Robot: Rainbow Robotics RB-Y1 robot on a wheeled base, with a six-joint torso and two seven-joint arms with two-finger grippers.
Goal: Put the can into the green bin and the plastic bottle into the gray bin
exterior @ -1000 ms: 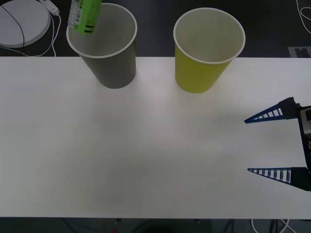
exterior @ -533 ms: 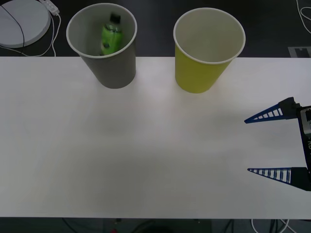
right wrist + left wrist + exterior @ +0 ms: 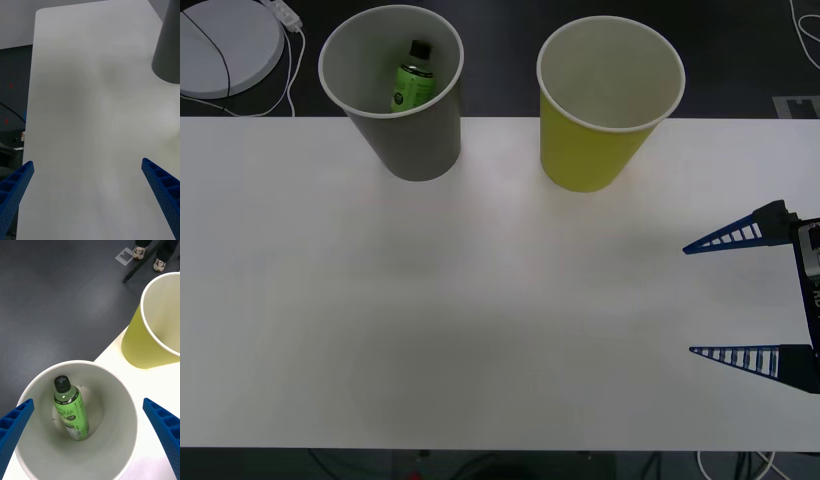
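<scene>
The plastic bottle (image 3: pixel 412 80), bright green with a black cap, lies inside the gray bin (image 3: pixel 405 145) at the table's back left, leaning on its wall. In the left wrist view the plastic bottle (image 3: pixel 70 412) rests cap up in the gray bin (image 3: pixel 112 435). My left gripper (image 3: pixel 87 402) hangs open straight above it, holding nothing. The green bin (image 3: pixel 590 155) stands upright to the right of the gray one, its inside (image 3: pixel 168 311) white and bare. My right gripper (image 3: pixel 688 300) hovers open over the table's right side, far from both cups. The can is out of view.
Both cups stand close to the far edge of the white table (image 3: pixel 480 320). Beyond that edge, at the back left, a white round disc (image 3: pixel 225 45) with a cable lies on the dark floor. The right wrist view shows the gray bin's wall (image 3: pixel 168 52) over bare tabletop.
The bottle has dropped from above the gray bin's rim into the cup and settled against its wall. The right gripper has not moved.
</scene>
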